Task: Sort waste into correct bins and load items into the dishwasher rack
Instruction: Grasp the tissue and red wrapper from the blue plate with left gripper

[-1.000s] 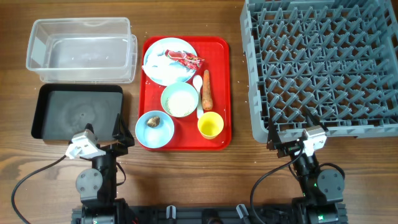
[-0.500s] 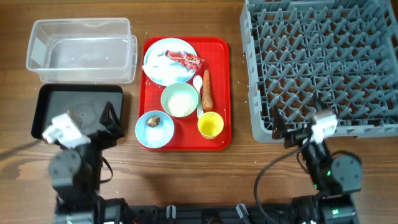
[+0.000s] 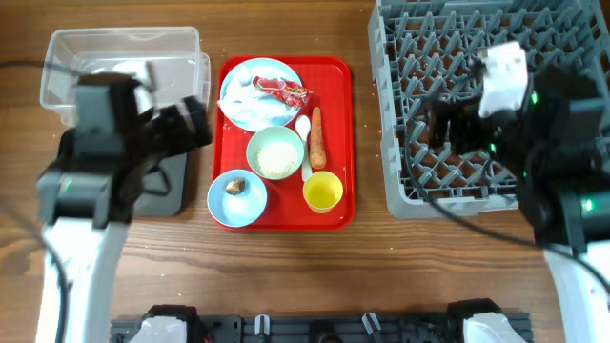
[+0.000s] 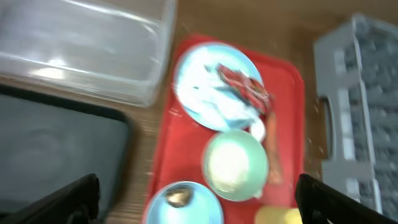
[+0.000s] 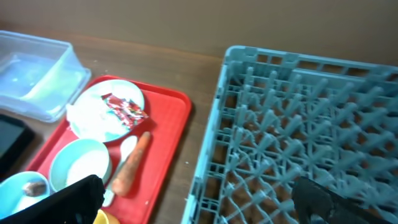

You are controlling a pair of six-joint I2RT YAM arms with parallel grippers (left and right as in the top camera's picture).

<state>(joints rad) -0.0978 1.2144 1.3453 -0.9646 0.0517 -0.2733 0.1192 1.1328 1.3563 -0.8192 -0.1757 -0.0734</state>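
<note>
On the wooden table [image 3: 286, 276], a red tray [image 3: 341, 114] mid-table is carrying plate [image 3: 233, 88], wrapper [image 3: 284, 90], bowls [image 3: 252, 151], cup [image 3: 322, 191] and carrot [image 3: 316, 136]. By the left edge the clear tub [image 3: 124, 36] and black tub [image 4: 50, 149] are lying, the rack [image 3: 381, 114] filling the far right corner. The left gripper [image 4: 198, 200] and right gripper [image 5: 199, 202] are hanging spread apart, empty. Only the right wrist view is showing a plain brown backdrop [image 5: 186, 25] beyond.

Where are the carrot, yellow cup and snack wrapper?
carrot [image 3: 317, 138], overhead view, middle of its length.
yellow cup [image 3: 323, 191], overhead view, its open mouth.
snack wrapper [image 3: 283, 90], overhead view, centre of its red foil.
</note>
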